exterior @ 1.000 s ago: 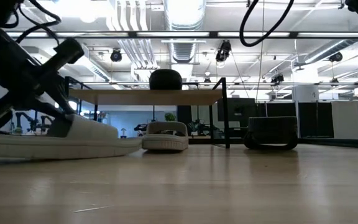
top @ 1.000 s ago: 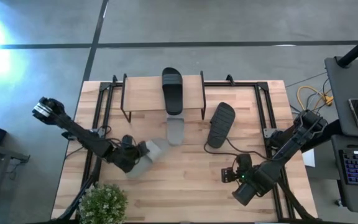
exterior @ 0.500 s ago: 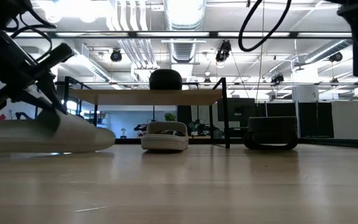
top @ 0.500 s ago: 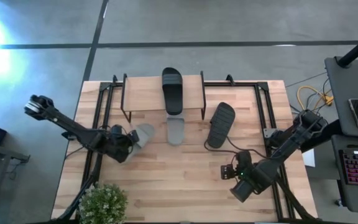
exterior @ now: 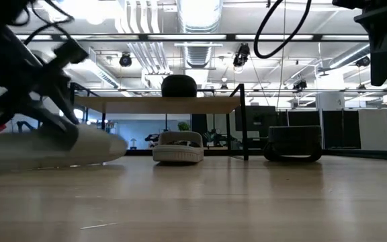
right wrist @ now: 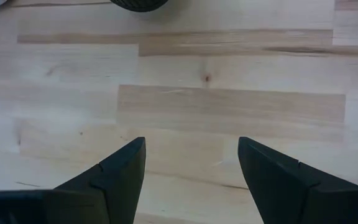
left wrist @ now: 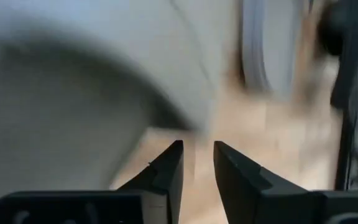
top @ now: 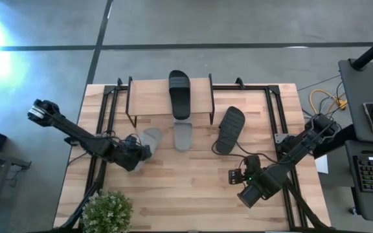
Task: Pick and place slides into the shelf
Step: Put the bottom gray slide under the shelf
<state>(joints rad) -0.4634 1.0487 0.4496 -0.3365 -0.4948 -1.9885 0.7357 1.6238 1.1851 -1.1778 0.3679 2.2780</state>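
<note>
At about nine o'clock on the wooden counter [top: 193,188], beside the low plank-topped shelf [top: 154,97], the left hand [top: 140,148] shows only a narrow finger gap at a light grey slide sandal [top: 151,138], grip undeterminable, while the right hand [top: 233,177] waits released at five o'clock.

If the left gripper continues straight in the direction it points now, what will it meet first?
Most likely the light grey slide directly before the left gripper, at the shelf's front left. Its fingers stand slightly apart; how close it is remains unclear.
</note>
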